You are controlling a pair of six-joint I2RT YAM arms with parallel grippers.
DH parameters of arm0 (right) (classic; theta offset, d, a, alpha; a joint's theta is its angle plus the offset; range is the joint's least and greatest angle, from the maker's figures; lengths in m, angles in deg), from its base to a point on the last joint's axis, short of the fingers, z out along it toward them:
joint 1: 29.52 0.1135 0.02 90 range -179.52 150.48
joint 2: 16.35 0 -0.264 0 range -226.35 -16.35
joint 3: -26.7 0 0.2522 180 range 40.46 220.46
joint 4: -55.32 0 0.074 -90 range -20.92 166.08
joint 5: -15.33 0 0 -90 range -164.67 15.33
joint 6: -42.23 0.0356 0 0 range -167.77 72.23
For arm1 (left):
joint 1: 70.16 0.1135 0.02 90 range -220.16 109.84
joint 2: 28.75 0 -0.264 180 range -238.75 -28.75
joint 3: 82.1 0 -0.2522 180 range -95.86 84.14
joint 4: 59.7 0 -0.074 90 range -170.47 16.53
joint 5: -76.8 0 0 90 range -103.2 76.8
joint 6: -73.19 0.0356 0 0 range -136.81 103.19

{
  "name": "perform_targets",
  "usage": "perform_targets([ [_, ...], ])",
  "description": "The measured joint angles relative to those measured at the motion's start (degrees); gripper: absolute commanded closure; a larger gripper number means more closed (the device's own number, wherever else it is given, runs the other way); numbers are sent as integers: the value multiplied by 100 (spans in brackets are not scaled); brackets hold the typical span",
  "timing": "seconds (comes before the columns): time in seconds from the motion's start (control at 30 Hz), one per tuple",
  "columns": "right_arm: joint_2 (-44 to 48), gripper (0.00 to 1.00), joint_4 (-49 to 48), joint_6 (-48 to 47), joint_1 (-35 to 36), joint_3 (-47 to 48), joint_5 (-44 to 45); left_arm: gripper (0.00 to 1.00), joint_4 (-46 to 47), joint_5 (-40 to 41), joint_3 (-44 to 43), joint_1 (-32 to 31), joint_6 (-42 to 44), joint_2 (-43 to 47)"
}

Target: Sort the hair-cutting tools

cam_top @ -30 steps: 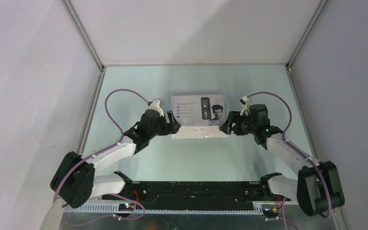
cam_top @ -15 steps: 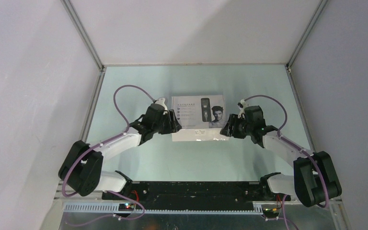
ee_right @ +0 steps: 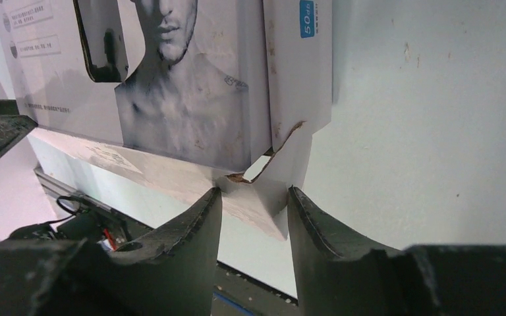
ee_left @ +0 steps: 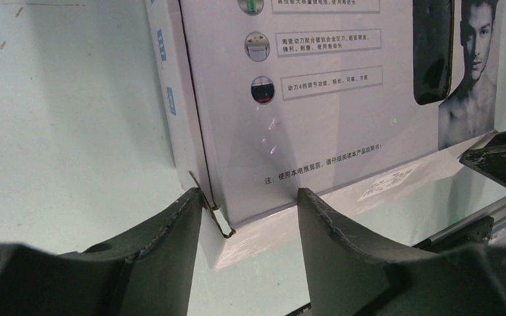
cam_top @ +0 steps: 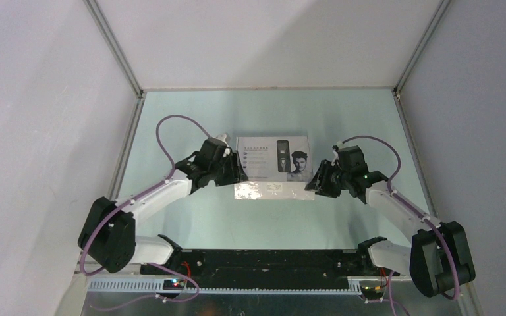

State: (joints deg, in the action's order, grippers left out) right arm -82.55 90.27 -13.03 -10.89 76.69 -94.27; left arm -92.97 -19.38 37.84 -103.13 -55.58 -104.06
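The flat white box (cam_top: 273, 158) with the printed man's face lies mid-table, its glossy near side (cam_top: 273, 191) showing. No clipper, cord, brush or comb attachment is in view; only a printed clipper shows on the box. My left gripper (cam_top: 238, 175) is at the box's near left corner; in the left wrist view (ee_left: 247, 210) its fingers press the torn corner flap (ee_left: 217, 220) and the box face. My right gripper (cam_top: 314, 185) is at the near right corner; in the right wrist view (ee_right: 253, 197) its fingers pinch the torn corner flap (ee_right: 277, 178).
Grey walls enclose the green table (cam_top: 191, 118) on three sides. The black base rail (cam_top: 263, 260) runs along the near edge. Purple cables (cam_top: 165, 131) loop above both wrists.
The box has shifted toward the near edge with both grippers at its corners, and more of its near side now shows. The right gripper has moved lower and nearer.
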Motion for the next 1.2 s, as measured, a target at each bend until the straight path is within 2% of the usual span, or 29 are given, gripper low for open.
perform_targets([
  [0.5,-385,71,1493,431,-76,916,-125,42,-809,-61,-472,-2,-76,-15],
  [0.7,-518,71,1556,479,-105,944,-229,42,-855,-295,-485,-39,-129,-122],
  [1.2,-625,66,1582,490,-114,946,-175,40,-1143,-173,-656,-70,-90,-166],
])
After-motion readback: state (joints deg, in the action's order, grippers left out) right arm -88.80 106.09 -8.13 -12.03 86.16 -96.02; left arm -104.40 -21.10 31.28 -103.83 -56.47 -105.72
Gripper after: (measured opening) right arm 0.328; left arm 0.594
